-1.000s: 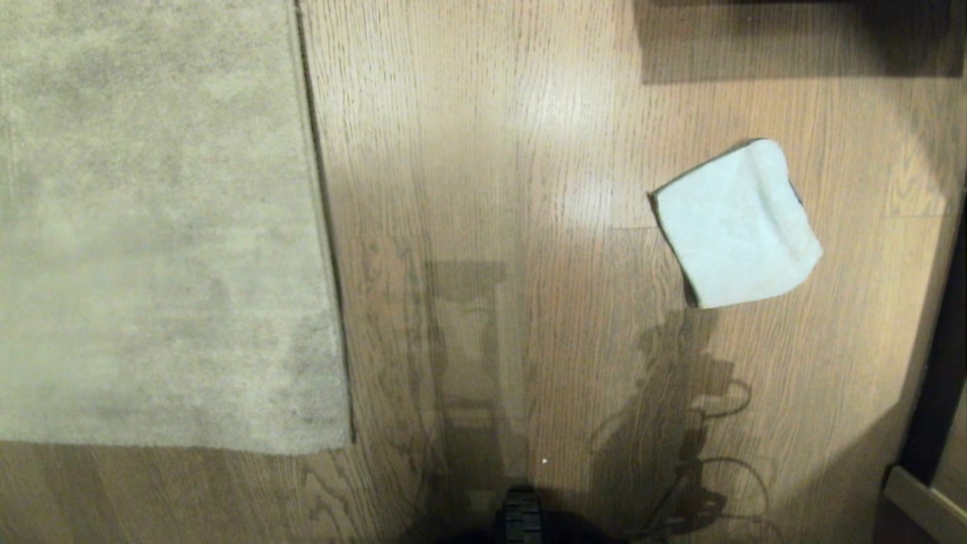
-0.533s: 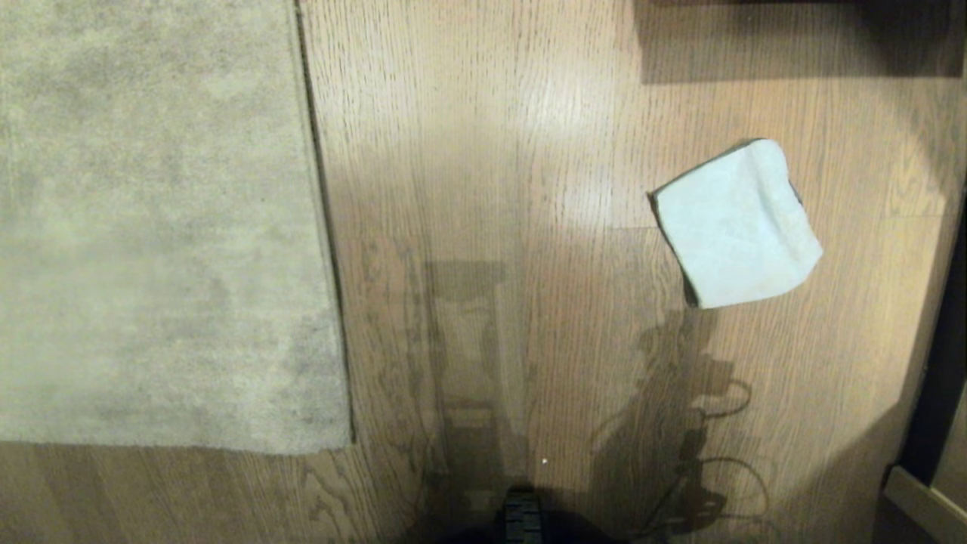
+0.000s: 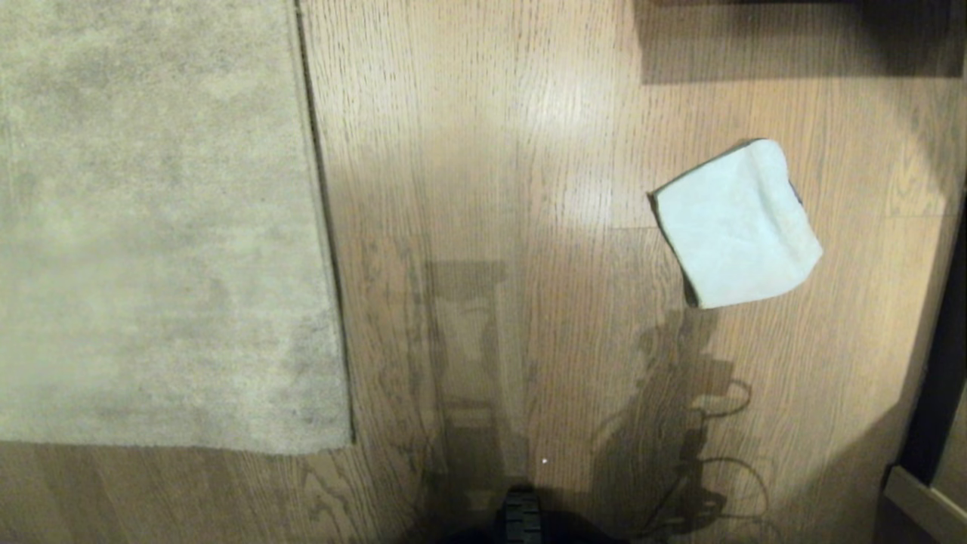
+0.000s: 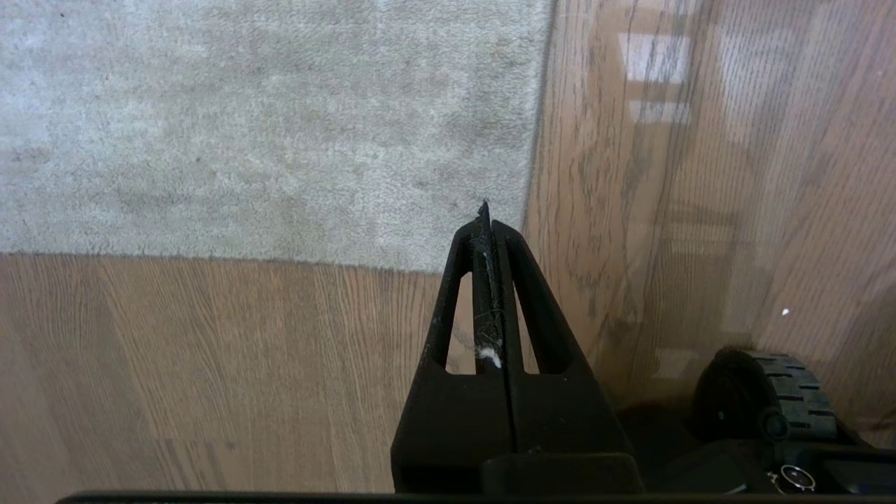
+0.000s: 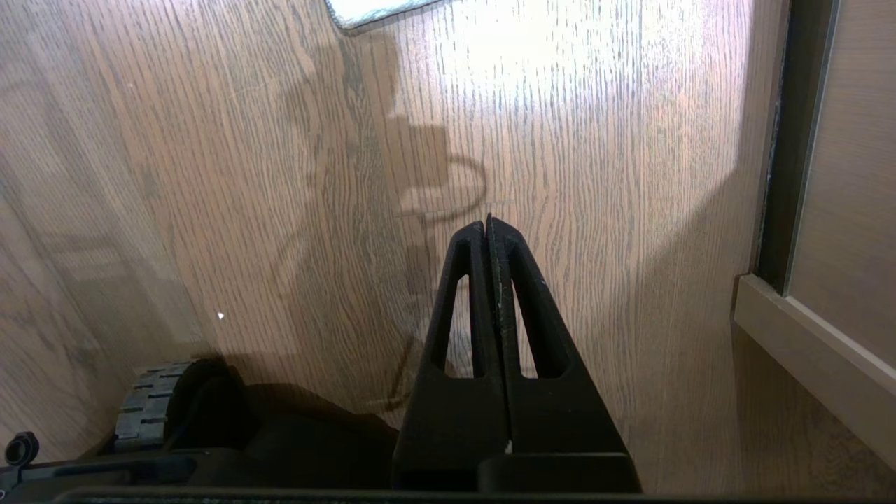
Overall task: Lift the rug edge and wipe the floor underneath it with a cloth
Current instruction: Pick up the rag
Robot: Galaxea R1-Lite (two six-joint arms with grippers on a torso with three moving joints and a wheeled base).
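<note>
A mottled grey-beige rug [image 3: 151, 227] lies flat on the left of the wood-plank floor [image 3: 483, 189]. Its straight rug edge [image 3: 321, 219] runs toward me and ends at a near corner [image 3: 347, 446]. A pale blue-green cloth [image 3: 736, 227] lies on the floor at the right, well apart from the rug. Neither arm shows in the head view. My left gripper [image 4: 485, 210] hangs shut and empty above the rug corner [image 4: 521, 262]. My right gripper [image 5: 488, 222] hangs shut and empty over bare floor [image 5: 595, 140], with a corner of the cloth [image 5: 371, 8] beyond it.
A dark cabinet shadow [image 3: 793, 45] crosses the far right. A dark frame and pale skirting [image 3: 925, 483] stand at the near right, also seen as a cabinet base [image 5: 805, 343]. My base wheel [image 3: 523, 517] shows at the near edge.
</note>
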